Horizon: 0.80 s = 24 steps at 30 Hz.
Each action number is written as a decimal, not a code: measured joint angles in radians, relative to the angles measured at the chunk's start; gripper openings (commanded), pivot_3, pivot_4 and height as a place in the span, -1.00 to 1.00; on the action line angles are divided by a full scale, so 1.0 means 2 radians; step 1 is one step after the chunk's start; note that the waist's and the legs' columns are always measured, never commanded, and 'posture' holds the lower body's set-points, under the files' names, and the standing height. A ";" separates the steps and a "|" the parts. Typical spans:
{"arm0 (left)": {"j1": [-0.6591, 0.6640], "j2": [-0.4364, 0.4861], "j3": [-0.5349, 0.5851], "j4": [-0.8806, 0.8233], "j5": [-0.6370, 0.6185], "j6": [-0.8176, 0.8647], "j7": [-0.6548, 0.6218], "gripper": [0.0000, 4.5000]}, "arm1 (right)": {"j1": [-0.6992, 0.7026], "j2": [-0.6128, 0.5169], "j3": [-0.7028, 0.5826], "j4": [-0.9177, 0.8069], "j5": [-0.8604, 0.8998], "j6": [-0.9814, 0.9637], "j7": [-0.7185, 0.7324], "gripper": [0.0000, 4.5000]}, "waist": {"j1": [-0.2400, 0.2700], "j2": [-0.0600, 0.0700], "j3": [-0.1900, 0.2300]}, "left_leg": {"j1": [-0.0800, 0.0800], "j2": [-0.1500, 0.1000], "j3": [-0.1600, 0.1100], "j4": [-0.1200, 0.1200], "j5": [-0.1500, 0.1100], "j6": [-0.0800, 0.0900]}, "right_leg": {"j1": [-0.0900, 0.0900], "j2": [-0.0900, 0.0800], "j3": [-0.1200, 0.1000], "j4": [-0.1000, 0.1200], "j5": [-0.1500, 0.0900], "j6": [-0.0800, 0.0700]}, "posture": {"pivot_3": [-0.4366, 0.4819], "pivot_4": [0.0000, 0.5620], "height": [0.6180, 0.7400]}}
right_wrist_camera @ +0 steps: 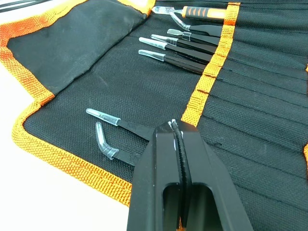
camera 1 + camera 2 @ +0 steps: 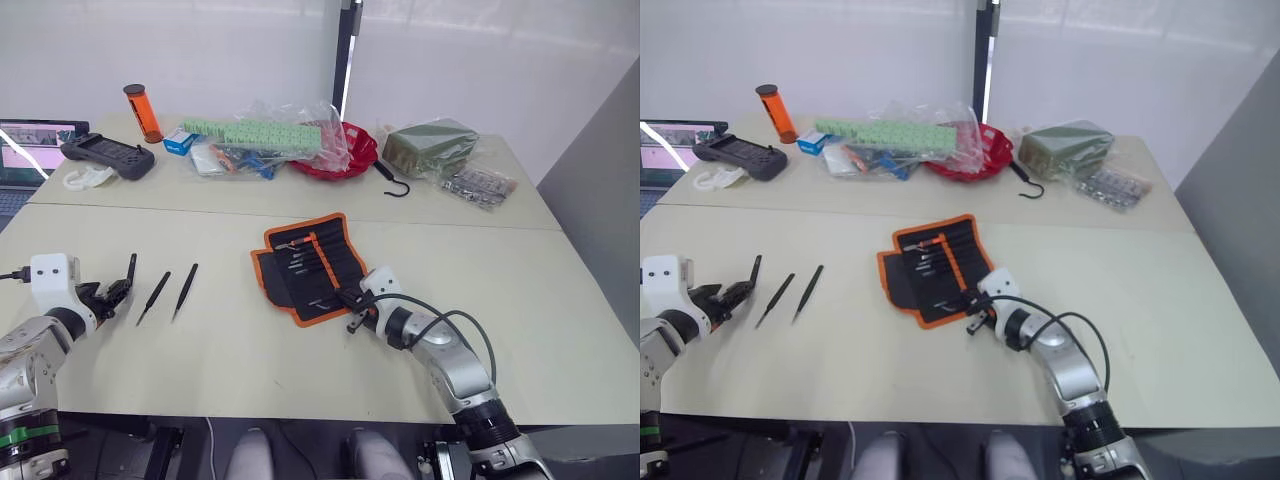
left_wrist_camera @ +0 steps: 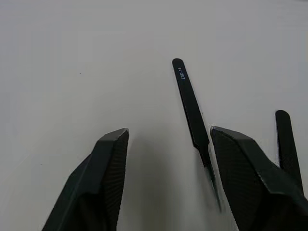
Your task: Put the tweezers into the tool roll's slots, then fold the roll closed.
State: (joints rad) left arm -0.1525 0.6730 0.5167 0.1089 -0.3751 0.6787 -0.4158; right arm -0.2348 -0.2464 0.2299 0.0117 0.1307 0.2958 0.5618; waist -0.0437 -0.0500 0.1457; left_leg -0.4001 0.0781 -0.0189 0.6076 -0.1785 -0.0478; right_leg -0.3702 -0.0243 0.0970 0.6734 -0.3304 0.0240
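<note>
While the tool roll (image 2: 308,266) lies unfolded in the middle of the table (image 2: 560,300), black with orange trim, several clear-tipped tweezers sit tucked in its slots (image 1: 250,86). The right gripper (image 1: 177,132), fingers pressed together with nothing visibly between them, rests on the roll's near edge. Three slim black tweezers (image 2: 186,290) lie loose on the table's left side, where the left gripper (image 3: 166,144) spreads wide beside one, holding nothing.

1. The tool roll (image 2: 308,268) is black fabric with bright orange edge trim.
2. The tweezers (image 2: 186,290) are black; those in the roll bear clear tip caps.
3. The surface (image 2: 560,300) is pale cream.
4. A cylinder (image 2: 143,112) at the back is orange.
5. Both tools, left (image 3: 166,144) and right (image 1: 177,139), are black.
</note>
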 measured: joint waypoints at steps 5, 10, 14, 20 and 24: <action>-0.004 -0.008 -0.010 -0.001 0.006 -0.003 0.010 0.34 | 0.002 0.000 0.000 -0.001 0.000 0.001 -0.003 -1.00 | 0.001 0.000 0.000 | 0.000 0.000 0.000 0.000 0.000 0.000 | 0.000 0.000 0.000 0.000 0.000 0.000 | -0.05 -0.47 0.97; -0.011 -0.014 -0.019 -0.001 0.010 -0.009 0.018 0.34 | 0.001 0.000 0.000 -0.001 0.000 0.001 -0.002 -1.00 | 0.001 0.000 0.000 | 0.000 0.000 0.000 0.000 0.000 0.000 | 0.000 0.000 0.000 0.000 0.000 0.000 | -0.05 -0.47 0.97; -0.010 -0.020 -0.028 -0.011 0.020 -0.009 0.032 0.34 | -0.003 0.000 0.000 0.000 0.000 0.001 -0.002 -1.00 | 0.001 0.000 0.000 | 0.000 0.000 0.000 0.000 0.000 0.000 | 0.001 0.000 0.000 0.000 0.000 0.000 | -0.05 -0.47 0.97; -0.011 -0.035 -0.028 -0.018 0.029 -0.005 0.063 -0.27 | -0.010 0.000 0.000 0.006 0.000 0.001 -0.001 -1.00 | 0.001 0.001 0.000 | 0.001 0.000 0.000 0.000 0.000 0.000 | 0.001 0.000 0.000 0.000 0.000 0.000 | -0.05 -0.47 0.97; -0.013 -0.040 -0.023 -0.018 0.029 0.000 0.070 -0.87 | -0.012 0.000 0.000 0.009 0.000 0.001 -0.001 -1.00 | 0.001 0.001 0.000 | 0.001 0.000 0.000 0.000 0.000 0.000 | 0.001 0.000 0.000 0.000 0.000 0.000 | -0.05 -0.47 0.97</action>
State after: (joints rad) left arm -0.1784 0.5922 0.4716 0.0720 -0.3180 0.6780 -0.2766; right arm -0.2584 -0.2454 0.2298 0.0292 0.1308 0.2980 0.5599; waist -0.0422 -0.0478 0.1455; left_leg -0.3981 0.0773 -0.0194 0.6078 -0.1784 -0.0478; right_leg -0.3679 -0.0245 0.0972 0.6732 -0.3304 0.0242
